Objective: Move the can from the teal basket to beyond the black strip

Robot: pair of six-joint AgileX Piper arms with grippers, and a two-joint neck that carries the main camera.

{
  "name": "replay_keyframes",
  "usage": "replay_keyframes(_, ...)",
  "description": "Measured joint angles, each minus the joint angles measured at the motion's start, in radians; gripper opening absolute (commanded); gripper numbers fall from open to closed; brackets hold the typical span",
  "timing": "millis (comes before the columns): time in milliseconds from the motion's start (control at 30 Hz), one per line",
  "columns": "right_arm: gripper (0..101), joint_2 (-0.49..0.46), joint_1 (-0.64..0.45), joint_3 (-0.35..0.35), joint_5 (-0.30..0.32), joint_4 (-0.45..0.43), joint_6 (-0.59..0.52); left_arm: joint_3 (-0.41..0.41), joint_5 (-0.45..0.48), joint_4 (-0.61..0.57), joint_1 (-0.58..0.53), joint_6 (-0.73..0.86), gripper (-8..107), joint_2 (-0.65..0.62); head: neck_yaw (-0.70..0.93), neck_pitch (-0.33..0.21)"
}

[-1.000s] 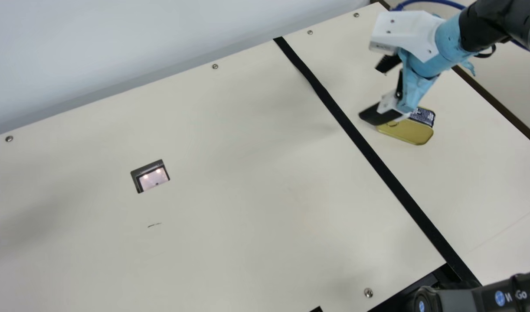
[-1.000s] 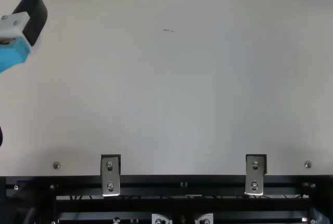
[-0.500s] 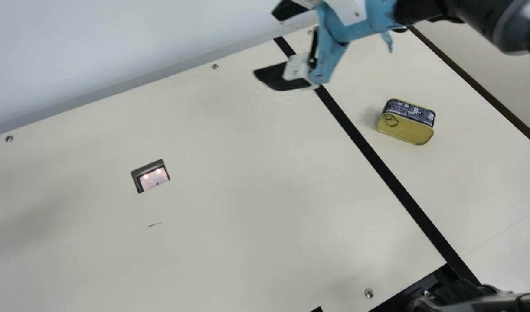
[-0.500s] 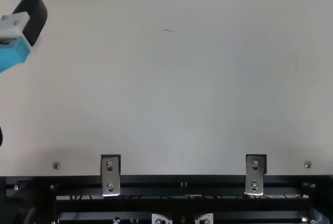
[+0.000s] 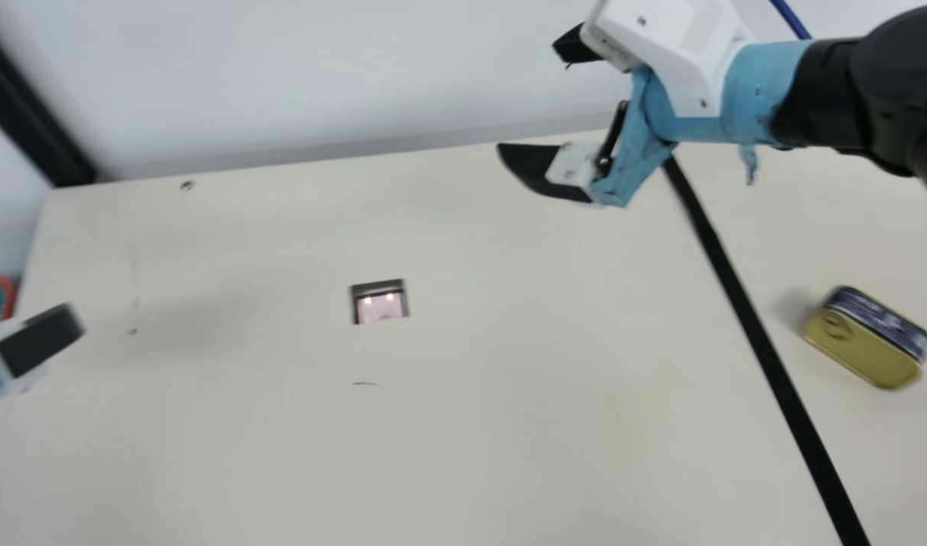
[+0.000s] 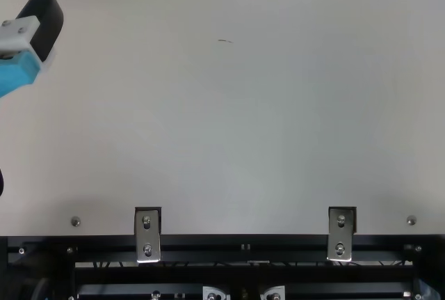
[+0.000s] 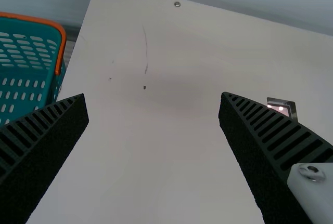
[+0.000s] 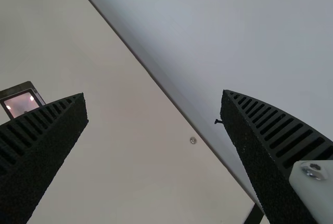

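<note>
"Beyond the black strip (image 5: pixel 759 345), the can (image 5: pixel 858 350) is shown by the main view. And the left wrist view?"
"There, the teal basket (image 7: pixel 36 19) is seen beside the table (image 7: pixel 156 151). Left gripper (image 6: pixel 45 25) and right gripper (image 5: pixel 530 97) are spread."

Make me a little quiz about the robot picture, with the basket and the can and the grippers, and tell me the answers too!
1. Pick one: what colour is the rim of the teal basket?
A) yellow
B) orange
C) pink

2. True or false: in the main view, the gold-lidded pull-ring can lies to the right of the black strip.

3. Fill in the missing word, "open" or "shut": the right gripper is ____.

Key: 1. B; 2. true; 3. open
</note>
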Motion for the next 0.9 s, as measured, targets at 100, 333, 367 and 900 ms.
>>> replay_keyframes(100, 101, 0.001, 0.011, 0.005, -0.012, 0.0, 0.0, 0.0, 0.0, 0.0, 0.0, 0.0, 90, 0.0, 0.061, 0.0)
replay_keyframes(333, 101, -0.001, 0.016, 0.014, -0.034, -0.001, 0.003, 0.0, 0.0, 0.0, 0.0, 0.0, 90, 0.0, 0.148, 0.051)
replay_keyframes(367, 101, -0.005, 0.016, 0.017, -0.035, -0.004, 0.006, 0.0, 0.0, 0.0, 0.0, 0.0, 90, 0.0, 0.164, 0.056)
replay_keyframes(900, 101, -0.015, 0.027, 0.014, -0.042, -0.049, 0.047, -0.007, -0.005, -0.002, 0.014, 0.006, 90, 0.009, 0.169, 0.072)
